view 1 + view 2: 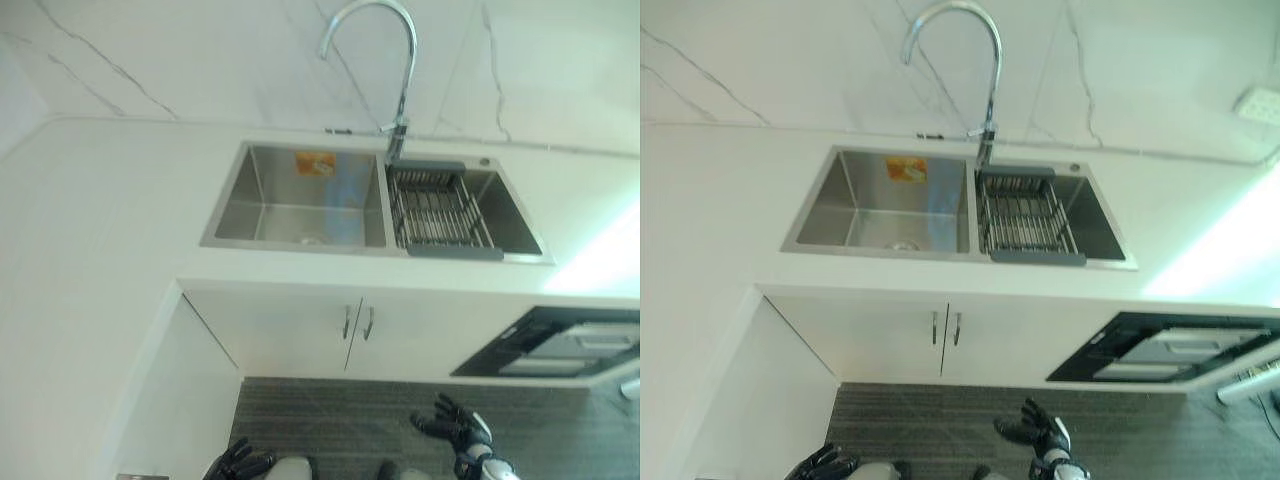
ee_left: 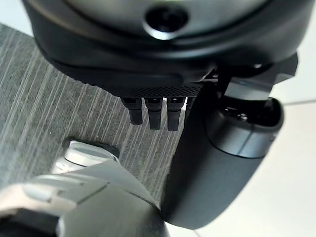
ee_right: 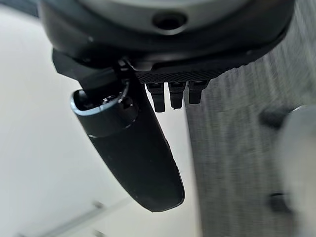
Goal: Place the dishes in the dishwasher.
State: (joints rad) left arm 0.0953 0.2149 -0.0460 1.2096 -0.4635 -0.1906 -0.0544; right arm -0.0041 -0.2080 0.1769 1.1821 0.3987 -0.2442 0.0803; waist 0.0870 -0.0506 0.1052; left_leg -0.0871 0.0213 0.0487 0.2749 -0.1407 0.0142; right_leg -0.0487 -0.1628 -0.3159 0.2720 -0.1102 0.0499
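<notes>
In the left eye view, a white counter is seen around a double sink; a wire rack sits in the basin beneath the tap. Below the sink, the dishwasher stands shut over grey floor. In the wrist views, the left hand and right hand are held relaxed, empty.

Cut off at the edges
The left hand and the dishwasher near the right hand's fingers run past the frame.

Black-fronted dishwasher set under the white bench at the right, door shut, pale panels visible on its front, wire dish rack sitting in the right sink basin
</notes>
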